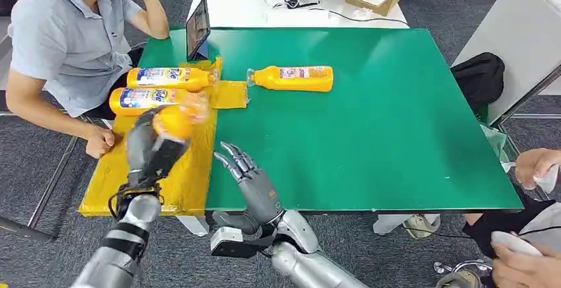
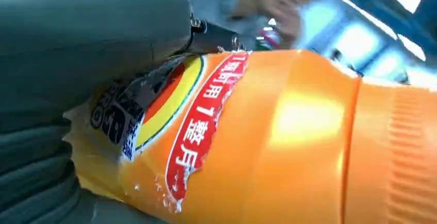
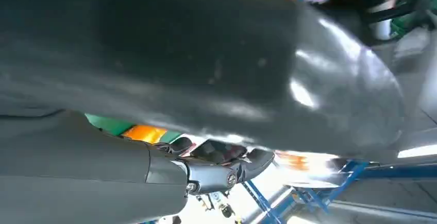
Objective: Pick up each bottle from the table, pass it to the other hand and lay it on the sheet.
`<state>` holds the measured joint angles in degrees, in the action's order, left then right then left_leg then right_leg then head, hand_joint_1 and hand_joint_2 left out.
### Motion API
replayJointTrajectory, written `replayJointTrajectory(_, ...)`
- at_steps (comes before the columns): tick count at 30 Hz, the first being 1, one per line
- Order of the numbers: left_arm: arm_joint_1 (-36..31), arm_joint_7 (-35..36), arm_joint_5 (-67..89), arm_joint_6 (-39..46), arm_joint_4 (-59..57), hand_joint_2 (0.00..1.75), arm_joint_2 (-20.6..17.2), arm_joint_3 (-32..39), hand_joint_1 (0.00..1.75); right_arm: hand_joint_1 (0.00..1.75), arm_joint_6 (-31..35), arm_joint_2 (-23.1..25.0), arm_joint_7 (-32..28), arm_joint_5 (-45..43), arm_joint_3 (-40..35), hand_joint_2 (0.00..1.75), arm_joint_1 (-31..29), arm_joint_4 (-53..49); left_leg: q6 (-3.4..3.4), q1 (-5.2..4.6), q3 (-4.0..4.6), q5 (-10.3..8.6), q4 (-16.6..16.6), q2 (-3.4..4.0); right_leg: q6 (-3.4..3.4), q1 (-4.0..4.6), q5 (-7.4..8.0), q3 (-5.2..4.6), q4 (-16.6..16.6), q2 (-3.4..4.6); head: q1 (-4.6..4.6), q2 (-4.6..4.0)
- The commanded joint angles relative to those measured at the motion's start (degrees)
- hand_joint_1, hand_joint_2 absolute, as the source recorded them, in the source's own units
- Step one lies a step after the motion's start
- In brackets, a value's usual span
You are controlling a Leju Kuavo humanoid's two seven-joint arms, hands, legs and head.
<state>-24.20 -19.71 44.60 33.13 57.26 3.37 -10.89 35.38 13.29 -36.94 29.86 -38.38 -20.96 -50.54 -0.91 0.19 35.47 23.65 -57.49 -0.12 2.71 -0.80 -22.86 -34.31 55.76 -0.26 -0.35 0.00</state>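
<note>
The left hand [image 1: 151,147] is gripping an orange bottle [image 1: 177,120], holding it above the yellow sheet [image 1: 192,169] at the left edge of the green table [image 1: 397,122]. In the left wrist view the held bottle [image 2: 288,141] is lying right against the hand's grey cover, its torn label facing the camera. The right hand [image 1: 250,181] is hovering over the table's near edge, just right of the sheet, with its fingers spread and nothing in them; the held bottle is sitting up and to the left of it, apart from its fingertips.

Two more bottles are lying on their sides on the far part of the sheet: one [image 1: 173,77] farther, one [image 1: 142,98] nearer. A fourth bottle [image 1: 294,78] is lying on the bare table, right of the sheet. A person [image 1: 63,43] is sitting at the far left.
</note>
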Motion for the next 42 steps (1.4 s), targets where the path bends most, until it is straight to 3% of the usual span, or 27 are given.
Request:
replayJointTrajectory(1, -15.1, 4.3, 10.1, -1.3, -22.9, 1.75, -2.7, -7.3, 1.75, 0.00, -2.8, -1.6, 0.3, 0.0, 3.4, 0.00, 1.6, -3.2, 0.05, 0.06, -0.16, 0.06, 0.0, -0.22, -0.11, 0.06, -0.13, 0.24, 0.0, -0.22, 0.00, 0.00)
replayJointTrajectory(8, -20.8, 9.7, 18.7, -8.2, -35.3, 1.75, -2.9, -11.8, 1.75, 0.00, -5.9, -1.9, -0.5, -0.9, 4.0, 0.00, 1.8, -3.5, 0.05, 0.03, -0.16, 0.06, 0.0, -0.09, -0.08, 0.03, -0.10, 0.20, 0.0, -0.10, 0.00, 0.00)
replayJointTrajectory(16, -21.9, 12.3, 21.5, -11.7, -37.7, 1.75, -3.1, -13.5, 1.75, 0.00, -6.7, -2.1, -0.4, -1.0, 4.4, 0.00, 1.8, -3.6, 0.04, 0.03, -0.06, 0.04, 0.0, 0.02, -0.07, 0.03, -0.06, 0.08, 0.0, 0.00, 0.02, 0.00)
replayJointTrajectory(23, -21.3, 12.8, 22.9, -21.2, -39.6, 1.75, -2.5, -14.1, 1.75, 0.00, -7.5, -2.4, -0.6, -1.1, 5.4, 0.00, 2.6, -4.6, 0.06, 0.05, -0.20, 0.11, 0.0, 0.04, -0.10, 0.06, -0.11, 0.23, 0.0, 0.02, 0.02, 0.00)
replayJointTrajectory(24, -21.0, 12.1, 22.5, -22.9, -39.6, 1.75, -2.4, -13.9, 1.64, 0.00, -7.7, -2.5, -0.7, -1.0, 5.4, 0.00, 2.7, -4.6, 0.06, 0.04, -0.24, 0.12, 0.0, 0.02, -0.11, 0.05, -0.13, 0.27, 0.0, -0.01, 0.00, 0.00)
replayJointTrajectory(25, -20.8, 11.5, 21.9, -23.8, -39.6, 1.75, -2.3, -13.5, 0.77, 0.00, -7.8, -2.6, -0.7, -1.0, 5.5, 0.00, 2.7, -4.5, 0.06, 0.04, -0.23, 0.12, 0.0, 0.02, -0.11, 0.05, -0.13, 0.26, 0.0, -0.01, 0.02, 0.00)
replayJointTrajectory(26, -20.4, 9.9, 20.1, -26.1, -39.4, 1.75, -2.1, -12.4, 0.10, 0.00, -7.7, -2.6, -1.0, -0.9, 5.7, 0.00, 2.8, -4.4, 0.04, 0.04, -0.18, 0.08, 0.0, 0.00, -0.08, 0.05, -0.09, 0.21, 0.0, -0.02, 0.02, 0.00)
replayJointTrajectory(27, -20.1, 8.5, 18.2, -27.8, -39.2, 1.75, -2.0, -11.1, 0.00, 0.00, -7.7, -2.6, -1.3, -1.2, 6.0, 0.00, 2.8, -4.2, 0.06, 0.05, -0.27, 0.15, 0.0, 0.01, -0.12, 0.06, -0.16, 0.31, 0.0, -0.01, 0.02, 0.00)
replayJointTrajectory(31, -19.6, 4.4, 13.0, -32.9, -38.9, 1.75, -1.6, -7.7, 0.00, 0.00, -7.7, -2.4, -1.9, -1.9, 6.4, 0.00, 2.4, -3.4, 0.02, -0.01, -0.10, 0.02, 0.0, 0.06, -0.05, 0.00, -0.02, 0.12, 0.0, 0.04, 0.00, 0.00)
replayJointTrajectory(34, -19.1, 0.5, 7.7, -37.9, -38.4, 1.75, -1.5, -4.6, 0.00, 0.00, -7.7, -2.3, -2.6, -2.4, 6.2, 0.00, 1.9, -2.1, 0.09, 0.05, -0.49, 0.19, 0.0, 0.08, -0.19, 0.07, -0.17, 0.52, 0.0, 0.08, 0.00, 0.00)
replayJointTrajectory(35, -18.8, -0.6, 5.7, -38.7, -37.7, 0.00, -1.3, -3.8, 0.00, 0.00, -7.4, -2.2, -3.1, -2.8, 6.2, 0.00, 1.6, -1.1, 0.03, -0.01, -0.30, 0.04, 0.1, 0.01, -0.07, 0.00, -0.04, 0.35, -0.1, 0.02, 0.00, 0.00)
replayJointTrajectory(40, -20.1, -6.0, 2.4, -37.2, -34.9, 0.00, -2.6, -5.9, 0.00, 0.00, -6.9, -2.6, -3.1, -3.8, 4.3, 0.00, 0.6, -0.2, 0.04, -0.01, -0.50, 0.04, 0.1, -0.01, -0.12, 0.00, -0.05, 0.55, -0.1, -0.01, 0.00, 0.00)
replayJointTrajectory(41, -20.5, -6.3, 1.0, -37.4, -34.1, 1.75, -2.7, -5.6, 0.00, 0.00, -6.4, -2.7, -3.1, -3.9, 3.8, 0.00, 0.3, -0.1, 0.03, 0.00, -0.36, 0.02, 0.0, -0.02, -0.08, 0.01, -0.03, 0.42, 0.0, -0.03, 0.00, 0.00)
replayJointTrajectory(42, -21.0, -7.9, -2.6, -36.6, -32.2, 1.75, -2.6, -4.3, 0.00, 0.00, -6.0, -3.1, -3.1, -4.9, 2.9, 0.00, 0.1, -0.7, 0.04, 0.03, -0.38, 0.03, 0.0, 0.00, -0.11, 0.03, -0.03, 0.44, 0.0, 0.00, 0.02, 0.00)
